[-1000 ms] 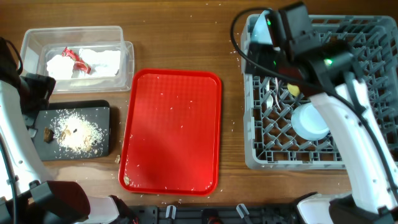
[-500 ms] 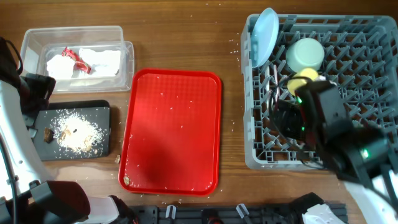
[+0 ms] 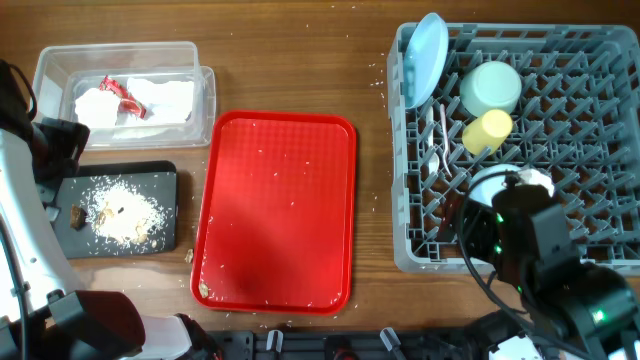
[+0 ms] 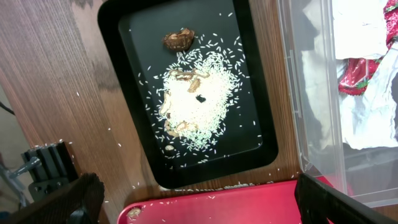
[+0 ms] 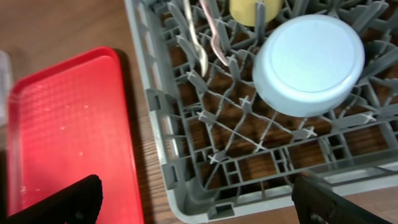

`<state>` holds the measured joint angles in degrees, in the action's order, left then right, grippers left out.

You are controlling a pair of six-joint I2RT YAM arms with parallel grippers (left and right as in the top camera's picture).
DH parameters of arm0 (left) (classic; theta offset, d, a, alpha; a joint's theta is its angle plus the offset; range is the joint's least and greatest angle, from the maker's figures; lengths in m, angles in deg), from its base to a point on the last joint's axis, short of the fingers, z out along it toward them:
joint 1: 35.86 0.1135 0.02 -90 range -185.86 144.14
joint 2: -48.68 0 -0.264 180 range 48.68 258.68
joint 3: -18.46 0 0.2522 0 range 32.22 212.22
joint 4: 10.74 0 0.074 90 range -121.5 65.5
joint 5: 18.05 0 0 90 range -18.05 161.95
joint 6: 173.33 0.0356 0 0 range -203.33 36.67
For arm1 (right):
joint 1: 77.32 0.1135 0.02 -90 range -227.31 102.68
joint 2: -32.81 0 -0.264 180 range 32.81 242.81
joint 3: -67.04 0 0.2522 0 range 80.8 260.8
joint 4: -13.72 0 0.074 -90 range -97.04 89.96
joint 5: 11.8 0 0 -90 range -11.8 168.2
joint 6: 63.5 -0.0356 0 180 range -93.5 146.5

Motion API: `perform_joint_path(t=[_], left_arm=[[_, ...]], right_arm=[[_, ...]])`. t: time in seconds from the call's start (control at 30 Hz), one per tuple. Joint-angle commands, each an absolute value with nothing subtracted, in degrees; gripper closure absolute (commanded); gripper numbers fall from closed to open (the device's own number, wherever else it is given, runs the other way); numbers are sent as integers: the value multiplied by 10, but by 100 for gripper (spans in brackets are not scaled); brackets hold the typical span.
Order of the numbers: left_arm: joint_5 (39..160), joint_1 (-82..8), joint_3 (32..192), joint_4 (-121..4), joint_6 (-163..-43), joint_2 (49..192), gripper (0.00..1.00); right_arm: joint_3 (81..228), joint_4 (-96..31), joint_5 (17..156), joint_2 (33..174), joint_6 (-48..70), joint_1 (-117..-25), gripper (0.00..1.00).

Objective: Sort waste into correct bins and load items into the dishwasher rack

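Sitting along the right of the counter (image 3: 290, 60), the grey dishwasher rack (image 3: 425, 262) carries all the dishes. The light blue plate (image 3: 425, 58) stands on edge against its far-left wall, and the pale green bowl (image 3: 491, 88) sits beside it. The yellow cup (image 3: 486, 131) sits just in front of that bowl, and the white spoon and fork (image 3: 438, 140) lie among the pegs to the cup's left. The light blue bowl (image 5: 309, 64) rests upside down on the pegs. From overhead the right arm (image 3: 560, 290) covers the bowl's near edge and part of the rack's near side. The right pincer (image 5: 199, 202) is spread wide and holds nothing. Its fingertips show at the two lower corners of the wrist view, above the rack's near-left corner.

The bright red tray (image 3: 280, 210) lies between the rack and the bins. It is dotted with loose pale grains, and more are scattered on the wood around it. At far left the clear tub (image 3: 60, 60) holds the crumpled napkins (image 3: 165, 97) and the red-and-white wrapper (image 3: 122, 92), whose print is too small to read. Just in front of the tub, the black tray (image 3: 165, 178) holds a heap of rice-like crumbs (image 3: 125, 212) with brown bits (image 3: 77, 213). The left arm (image 3: 25, 220) overlaps that tray's left end. The left pincer (image 4: 199, 205) is likewise wide and empty, above the black tray.
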<state>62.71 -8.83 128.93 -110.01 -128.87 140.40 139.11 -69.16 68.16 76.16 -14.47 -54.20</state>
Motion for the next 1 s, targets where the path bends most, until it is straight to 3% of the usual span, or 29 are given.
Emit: perform_joint_path(t=[0.0,0.07,0.23,0.43,0.53,0.7,0.87,0.97], left_arm=[[616,-86,1289,-1101,-1284,1406,0],[616,-86,1289,-1101,-1284,1406,0],[616,-86,1289,-1101,-1284,1406,0],[616,-86,1289,-1101,-1284,1406,0],[616,-86,1289,-1101,-1284,1406,0],[616,-86,1289,-1101,-1284,1406,0],[616,-86,1289,-1101,-1284,1406,0],[616,-86,1289,-1101,-1284,1406,0]], right_arm=[[1350,-674,687,696,-139,-543,1],[1305,-643,693,647,-157,-543,0],[1302,-643,693,651,-374,-543,0],[1302,-667,693,651,-376,-543,0],[1302,-616,714,651,-211,-543,0],[1249,-397,832,625,53,-544,0],[1056,-119,904,568,62,-563,0],[995,-32,903,535,73,-566,0]])
